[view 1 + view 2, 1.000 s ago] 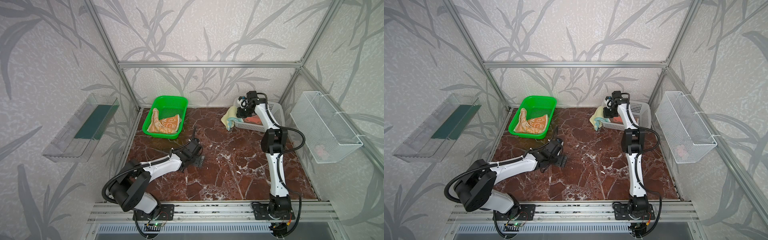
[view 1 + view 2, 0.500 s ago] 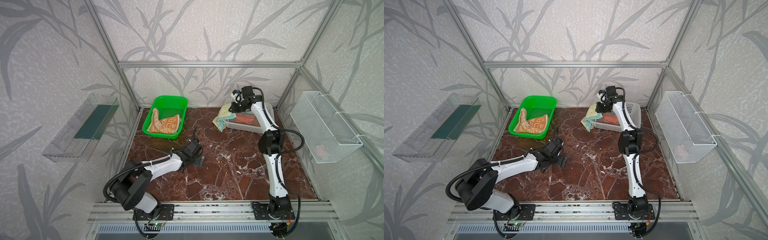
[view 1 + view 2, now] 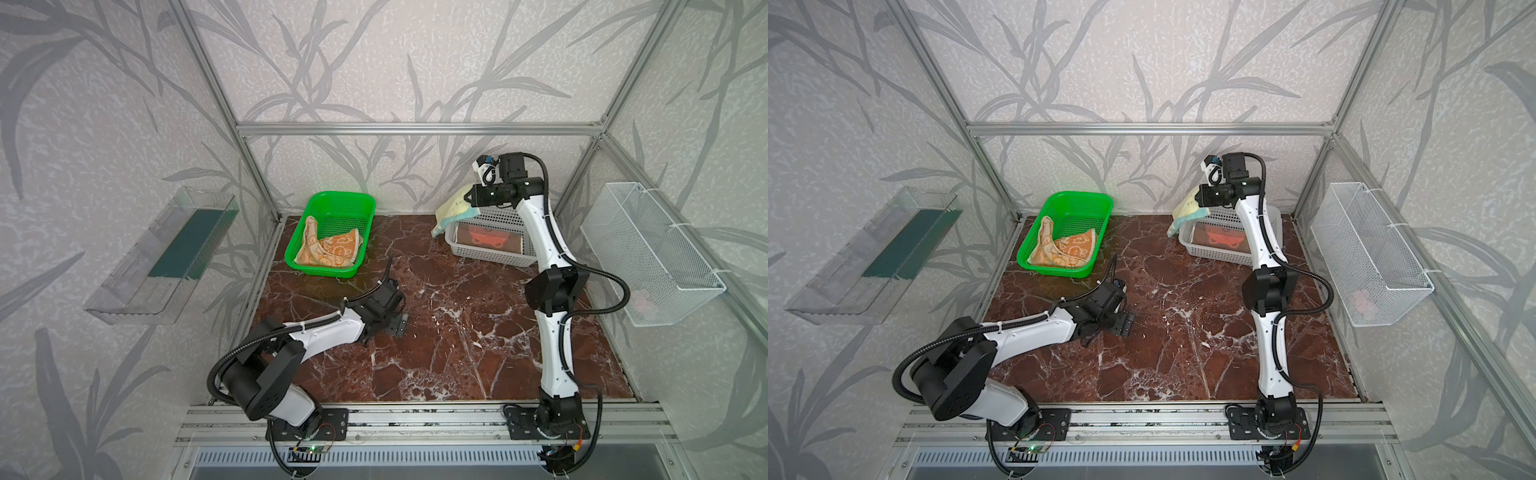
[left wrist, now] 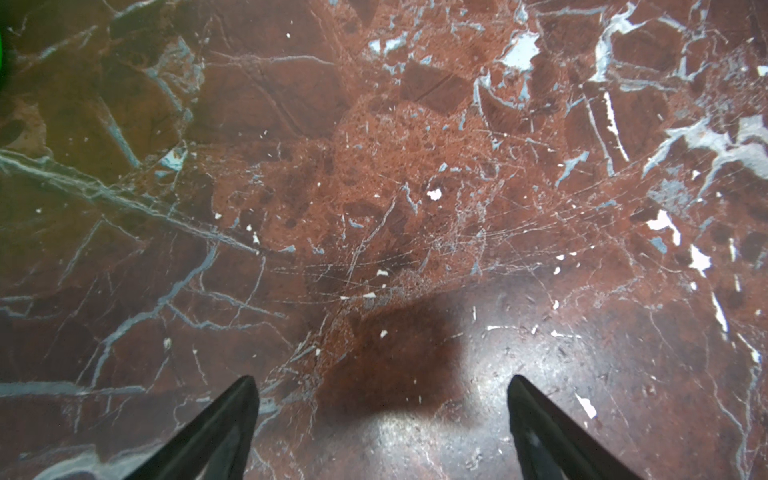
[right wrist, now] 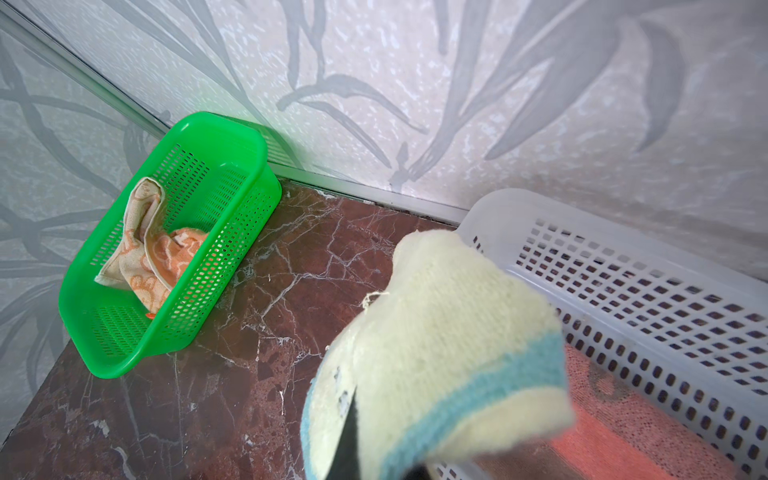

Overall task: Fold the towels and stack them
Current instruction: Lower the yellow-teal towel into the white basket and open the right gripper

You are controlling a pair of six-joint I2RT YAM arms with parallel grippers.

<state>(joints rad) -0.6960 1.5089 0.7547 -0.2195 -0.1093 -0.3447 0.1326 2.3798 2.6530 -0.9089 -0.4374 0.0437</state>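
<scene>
Right tool (image 3: 468, 196) is pinching one end of the small pale yellow knitted towel with the teal stripe (image 5: 436, 332), holding it up over the white perforated plastic basket (image 3: 490, 261), at the rim facing the green one. The loose end is dangling outside that rim, and as far as I can tell it's off the red marble worktop (image 3: 457, 332). The salmon-orange towel (image 3: 488, 239) is lying flat inside the white basket. The orange-cream cartoon-face towel (image 3: 332, 249) is sitting crumpled in the green plastic mesh basket (image 3: 332, 273). Left tool (image 4: 380, 380) is hovering low over bare worktop, jaws spread wide, gripping nothing.

My read: it's lifting yellow to lay it in the white basket. To do that well:
- lift until the tail is clearing the rim, so it isn't snagging the basket
- lay it flat in the white basket, over the salmon-orange towel
- left tool should be staying where it is, out of the way

It's a single pinch on limp cloth, so move slowly.
</scene>
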